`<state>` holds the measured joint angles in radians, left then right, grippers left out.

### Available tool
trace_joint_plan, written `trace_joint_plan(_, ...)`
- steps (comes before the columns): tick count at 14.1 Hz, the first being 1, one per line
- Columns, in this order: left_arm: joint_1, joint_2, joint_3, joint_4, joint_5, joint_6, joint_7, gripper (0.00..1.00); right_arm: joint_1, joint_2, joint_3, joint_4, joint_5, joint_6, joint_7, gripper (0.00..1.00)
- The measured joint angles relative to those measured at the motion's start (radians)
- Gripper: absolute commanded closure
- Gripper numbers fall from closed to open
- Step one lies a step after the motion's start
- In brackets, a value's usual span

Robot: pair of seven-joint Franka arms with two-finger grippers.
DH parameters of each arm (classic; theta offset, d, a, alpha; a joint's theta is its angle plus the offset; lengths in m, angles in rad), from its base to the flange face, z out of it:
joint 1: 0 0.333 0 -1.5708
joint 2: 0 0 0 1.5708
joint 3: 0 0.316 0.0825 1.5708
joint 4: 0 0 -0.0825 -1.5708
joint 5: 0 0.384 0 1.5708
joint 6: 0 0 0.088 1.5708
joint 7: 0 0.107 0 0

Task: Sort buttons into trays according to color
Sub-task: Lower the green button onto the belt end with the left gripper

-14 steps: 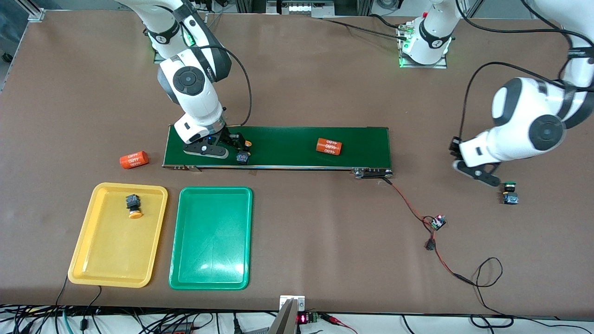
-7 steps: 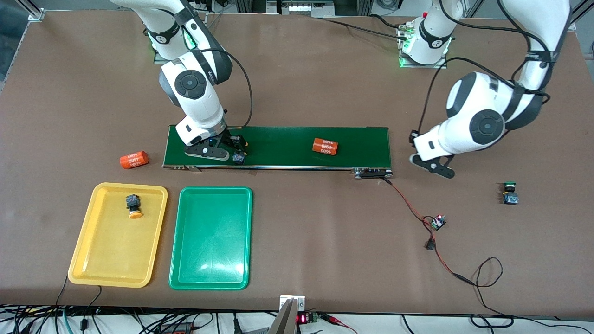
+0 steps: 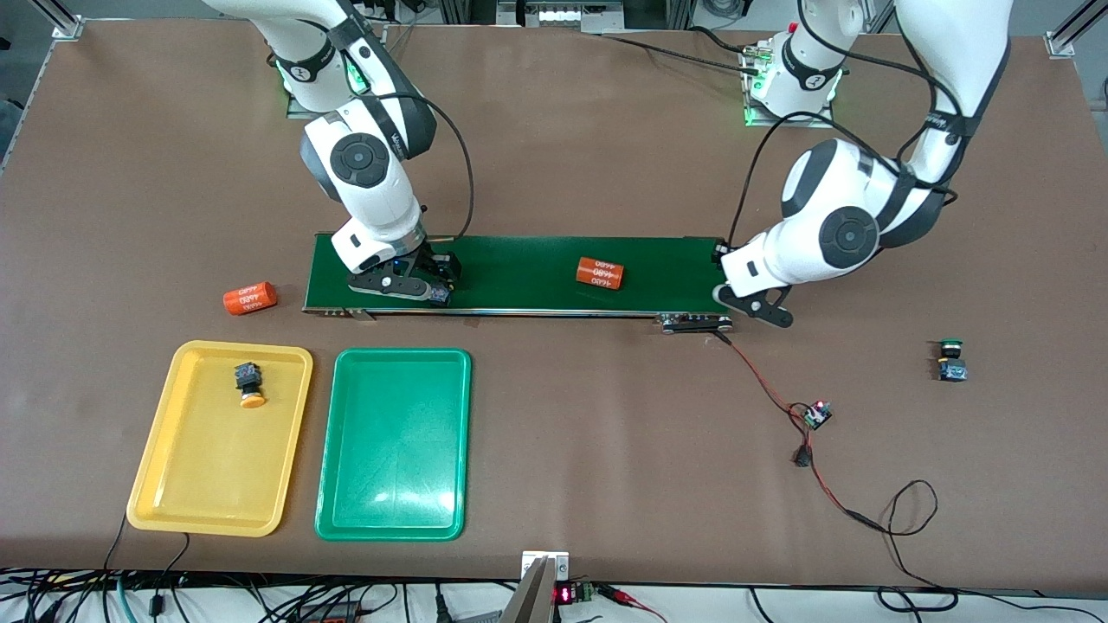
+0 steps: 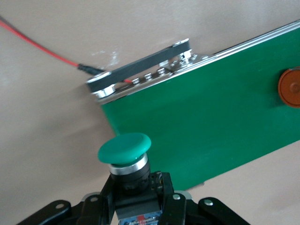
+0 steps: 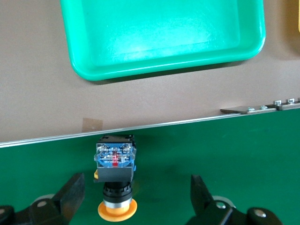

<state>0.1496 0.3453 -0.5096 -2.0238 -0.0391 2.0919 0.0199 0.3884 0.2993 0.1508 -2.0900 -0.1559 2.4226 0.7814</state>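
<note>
- Right wrist view: right gripper [image 5: 136,197] spread wide over the belt [image 5: 225,154], one finger [image 5: 72,192] on each side of a yellow button [image 5: 115,176], not yet touching it. Button lies on its side, cap toward the camera, terminal face toward the green tray [image 5: 164,37].
- Left wrist view: left gripper [image 4: 136,201] closed on the black body of a green button [image 4: 124,154], cap upright and clear of the fingers. It hangs over the belt's end roller at the left arm's end.
- Front view: second yellow button [image 3: 249,385] already in the yellow tray [image 3: 164,484]. Green tray holds nothing. Second green button [image 3: 951,361] lies on the worktop [image 3: 606,450], well apart from the belt, toward the left arm's end.
- Orange cylinders, one on the belt [image 3: 600,273], one on the worktop [image 3: 249,298]: not task items.
- Handling, judged: buttons look light, rigid, hard plastic. Blocky body has flat parallel faces, the best grip. Rounded cap is smooth and would likely slip; terminals look delicate, so avoid squeezing there.
- Lying button may roll on its cap edge or twist if the fingers close unevenly; centre on the body first.
</note>
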Motion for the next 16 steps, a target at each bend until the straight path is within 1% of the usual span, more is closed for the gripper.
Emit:
trace_joint_plan(6,-0.023,0.058,0.002,0.0,0.0,0.093,-0.013,1.0,0.029,0.03,-0.041,0.019,0.0,0.0,0.001,0.0)
trace_joint_plan(9,-0.048,0.075,0.003,-0.014,0.0,0.148,-0.026,1.0,0.031,0.043,-0.048,0.026,-0.003,0.001,0.001,0.04)
trace_joint_plan(12,-0.059,0.081,0.002,-0.033,0.0,0.177,-0.035,0.99,0.031,0.05,-0.056,0.032,-0.005,0.001,0.0,0.13)
trace_joint_plan(13,-0.06,0.081,0.002,-0.033,-0.001,0.178,-0.035,0.88,0.031,0.051,-0.058,0.034,-0.006,0.001,0.0,0.14)
trace_joint_plan(14,-0.062,0.081,0.002,-0.034,-0.001,0.18,-0.035,0.4,0.032,0.051,-0.059,0.035,-0.006,0.001,0.0,0.19)
trace_joint_plan(15,-0.066,0.081,0.002,-0.034,-0.001,0.181,-0.035,0.0,0.032,0.052,-0.061,0.037,-0.006,0.001,0.0,0.21)
trace_joint_plan(16,-0.072,0.081,0.002,-0.036,-0.001,0.181,-0.035,0.0,0.032,0.053,-0.063,0.039,-0.006,0.001,-0.001,0.22)
